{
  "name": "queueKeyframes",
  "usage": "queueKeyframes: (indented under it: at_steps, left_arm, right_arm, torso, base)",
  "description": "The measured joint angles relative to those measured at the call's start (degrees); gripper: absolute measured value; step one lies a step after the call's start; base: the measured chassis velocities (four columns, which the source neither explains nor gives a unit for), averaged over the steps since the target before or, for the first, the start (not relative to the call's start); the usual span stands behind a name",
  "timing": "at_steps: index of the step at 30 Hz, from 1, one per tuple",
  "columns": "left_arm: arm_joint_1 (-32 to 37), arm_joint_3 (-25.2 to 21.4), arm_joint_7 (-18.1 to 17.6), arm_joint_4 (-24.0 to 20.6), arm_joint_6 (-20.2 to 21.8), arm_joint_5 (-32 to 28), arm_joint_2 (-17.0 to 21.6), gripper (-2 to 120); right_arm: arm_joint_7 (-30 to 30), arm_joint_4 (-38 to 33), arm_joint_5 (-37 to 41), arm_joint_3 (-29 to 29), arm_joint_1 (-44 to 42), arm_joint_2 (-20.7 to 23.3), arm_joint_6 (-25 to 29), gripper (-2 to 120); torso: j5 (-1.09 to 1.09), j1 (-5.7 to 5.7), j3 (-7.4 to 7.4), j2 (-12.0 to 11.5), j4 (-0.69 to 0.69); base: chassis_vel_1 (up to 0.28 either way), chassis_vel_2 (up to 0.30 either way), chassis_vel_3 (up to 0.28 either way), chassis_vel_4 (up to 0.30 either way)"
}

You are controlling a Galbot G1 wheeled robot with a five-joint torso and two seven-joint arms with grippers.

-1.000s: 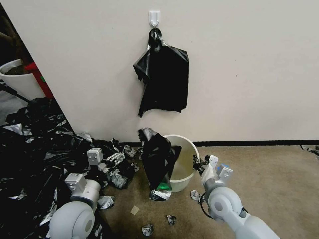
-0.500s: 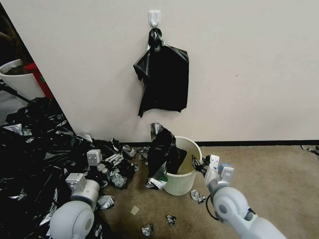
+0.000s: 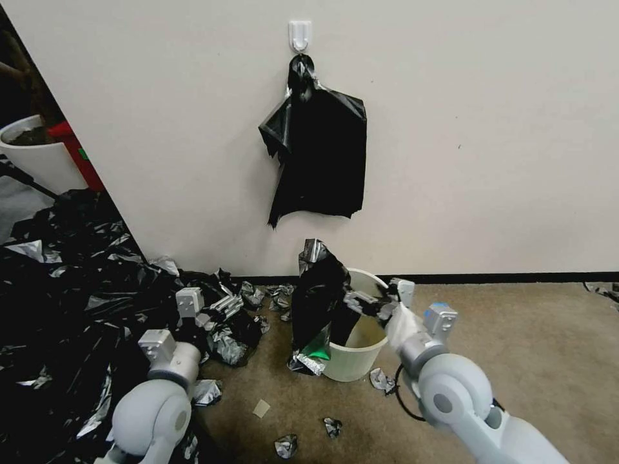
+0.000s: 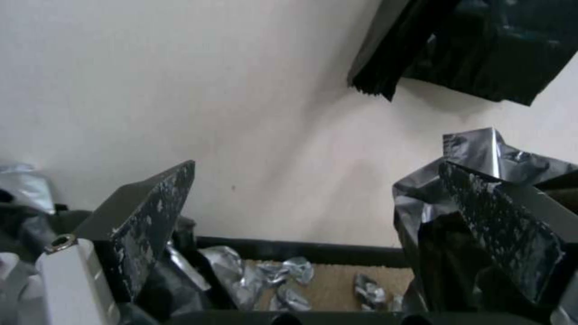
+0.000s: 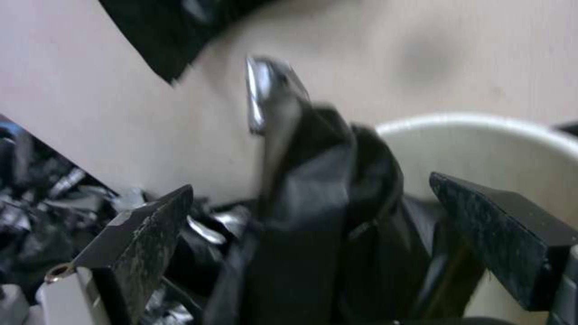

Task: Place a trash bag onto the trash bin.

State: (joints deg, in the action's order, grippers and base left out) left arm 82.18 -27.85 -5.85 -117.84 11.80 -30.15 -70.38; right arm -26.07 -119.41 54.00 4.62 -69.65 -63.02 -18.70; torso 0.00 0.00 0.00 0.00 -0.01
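Nearest, scraps of crumpled foil-black plastic (image 3: 285, 445) lie on the carpet floor (image 3: 548, 348) in front of the robot. Left hand (image 3: 207, 308) sits low on the robot's left, over the big heap of black sheeting (image 3: 58, 303), fingers spread wide with nothing between them; left wrist view shows the gap empty, wall behind. It is well apart from the bin.

Right hand (image 3: 371, 301) reaches across the mouth of the trash bin (image 3: 358, 361) from the robot's right, over the rim. Fingers wide apart in the right wrist view, with the trash bag (image 5: 313, 216) bunched in the gap between them; cannot tell if either finger touches the plastic, and it is not clamped.

Trash bag (image 3: 317, 303) stands crumpled over the bin's left rim, part hanging inside, part down the outer wall to the floor, silvery tip sticking up above the rim. A green patch shows at its lower end. Bag is just left of the right hand, touching or nearly so. Bin stands on the carpet close to the wall.

Behind, a flat sheaf of black bags (image 3: 319, 154) hangs from a white wall hook (image 3: 300, 33). Far left, a white pot with soil (image 3: 29, 154).
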Motion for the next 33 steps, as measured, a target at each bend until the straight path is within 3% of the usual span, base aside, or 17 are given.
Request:
queueKeyframes:
  at_steps: [7,9,14,18,25,31,33]
  left_arm:
    - [-2.14,2.0,0.1,1.51,0.66,0.01,0.65,100]
    - [-4.08,3.06,0.24,2.37,1.38,-0.04,1.32,100]
    - [-7.5,4.91,2.01,4.72,2.36,-0.48,2.73,100]
    - [-12.04,7.91,4.33,8.72,3.1,-2.08,3.75,100]
    - [-15.56,10.66,5.76,12.27,6.28,-6.08,3.9,100]
    - [-23.36,19.01,6.27,18.88,12.07,-10.91,3.02,100]
    - [-24.49,20.32,6.03,19.82,12.64,-10.88,2.34,100]
  right_arm:
    - [-1.14,4.0,-0.22,-0.56,2.08,-3.84,-3.12,91]
    - [-1.12,4.74,-0.33,-0.66,2.48,-5.13,-3.91,80]
    - [-1.02,5.78,-2.0,-0.88,3.01,-6.82,-5.43,68]
    - [-1.04,8.0,-7.88,-1.31,3.2,-8.45,-5.23,47]
    - [-1.29,8.57,-12.28,-1.33,2.33,-8.81,-4.46,28]
    - [0.81,8.39,-15.63,-1.05,0.87,-9.91,-0.36,1]
    - [1.31,8.49,-16.04,-1.01,0.71,-10.17,0.01,0]
  torso:
    - [0.0,0.0,0.0,0.0,0.01]
    - [0.0,0.0,0.0,0.0,0.01]
    - [0.0,0.0,0.0,0.0,0.0]
    - [0.0,0.0,0.0,0.0,0.01]
    - [0.0,0.0,0.0,0.0,0.01]
    - [0.01,0.0,0.0,0.0,0.01]
    - [0.0,0.0,0.0,0.0,0.01]
  base:
    - [0.0,0.0,0.0,0.0]
    - [0.0,0.0,0.0,0.0]
    - [0.0,0.0,0.0,0.0]
    - [0.0,0.0,0.0,0.0]
    - [0.0,0.0,0.0,0.0]
    - [0.0,0.0,0.0,0.0]
    - [0.0,0.0,0.0,0.0]
